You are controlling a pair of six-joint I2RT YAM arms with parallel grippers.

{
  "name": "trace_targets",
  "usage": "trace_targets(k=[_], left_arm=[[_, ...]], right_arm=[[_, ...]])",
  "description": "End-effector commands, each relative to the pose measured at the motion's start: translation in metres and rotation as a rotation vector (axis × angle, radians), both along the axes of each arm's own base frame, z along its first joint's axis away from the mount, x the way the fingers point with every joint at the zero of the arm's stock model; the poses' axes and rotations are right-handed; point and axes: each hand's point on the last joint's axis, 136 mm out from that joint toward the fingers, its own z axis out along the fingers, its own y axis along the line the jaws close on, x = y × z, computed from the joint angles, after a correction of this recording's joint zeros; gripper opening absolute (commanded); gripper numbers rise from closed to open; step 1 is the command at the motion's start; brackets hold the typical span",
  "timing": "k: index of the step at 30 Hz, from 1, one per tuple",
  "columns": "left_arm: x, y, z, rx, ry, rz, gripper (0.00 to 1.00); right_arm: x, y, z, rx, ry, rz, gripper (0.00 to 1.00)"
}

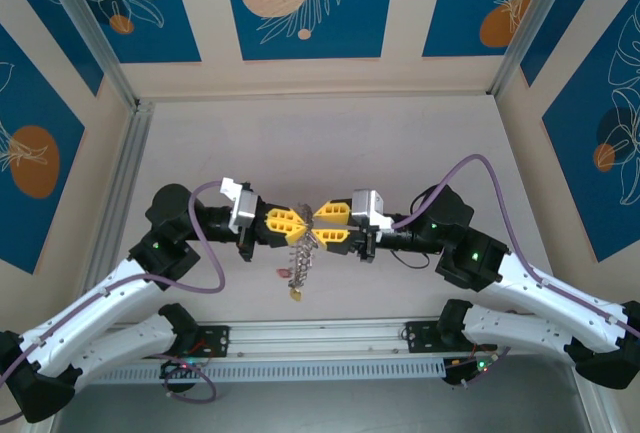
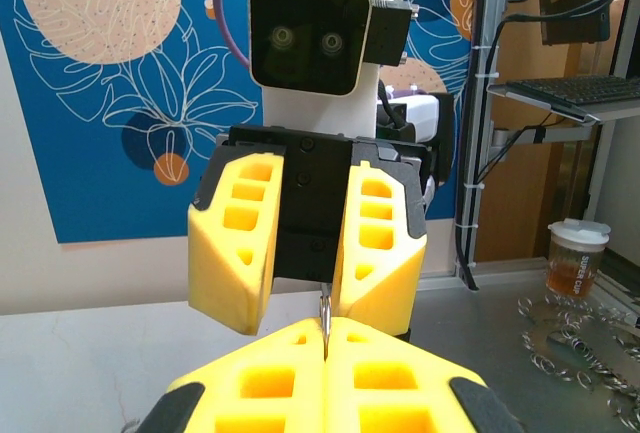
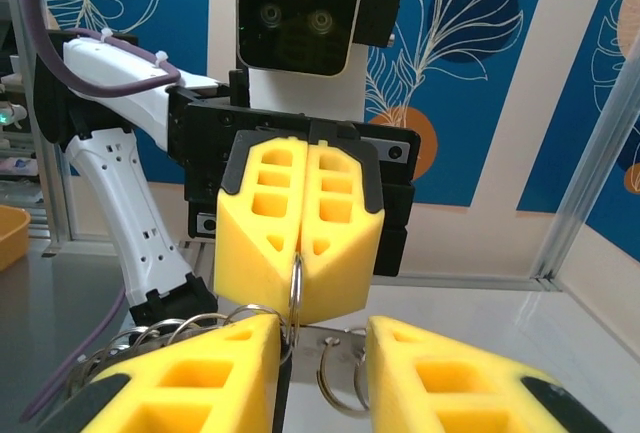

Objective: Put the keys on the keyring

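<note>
I read the left gripper [image 3: 299, 273] as clenched on the keyring [image 3: 296, 291], a thin metal loop pinched edge-on between its yellow fingers. The right gripper [image 2: 305, 303] faces it tip to tip, jaws apart, grasping nothing. The keys [image 1: 300, 265] trail from the pinch point toward the near table [image 1: 400, 143] edge.

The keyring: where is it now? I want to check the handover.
In the top view the keyring is at mid-table between the two facing grippers. It is pinched in the shut left gripper, with the open right gripper close on its right.
</note>
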Motion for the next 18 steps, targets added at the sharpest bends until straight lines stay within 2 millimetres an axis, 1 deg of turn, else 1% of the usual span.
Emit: trace_targets(k=[1, 10, 13, 16, 18], left_arm=[[-0.003, 0.004, 0.01, -0.025, -0.046, -0.009, 0.0], [-0.003, 0.003, 0.011, -0.042, -0.041, -0.016, 0.0], [-0.003, 0.003, 0.012, -0.054, -0.037, -0.018, 0.0], [-0.002, 0.001, 0.012, -0.058, -0.032, -0.024, 0.0], [-0.001, 0.001, 0.012, -0.054, -0.03, -0.025, 0.0]], right_arm=[[-0.004, -0.001, 0.015, 0.045, -0.006, 0.024, 0.28], [0.002, 0.007, 0.005, 0.011, 0.027, 0.028, 0.2], [0.004, 0.008, 0.003, 0.008, 0.033, 0.022, 0.12], [0.007, 0.007, 0.004, 0.008, 0.041, 0.01, 0.01], [0.014, 0.006, 0.005, -0.001, 0.053, -0.023, 0.0]])
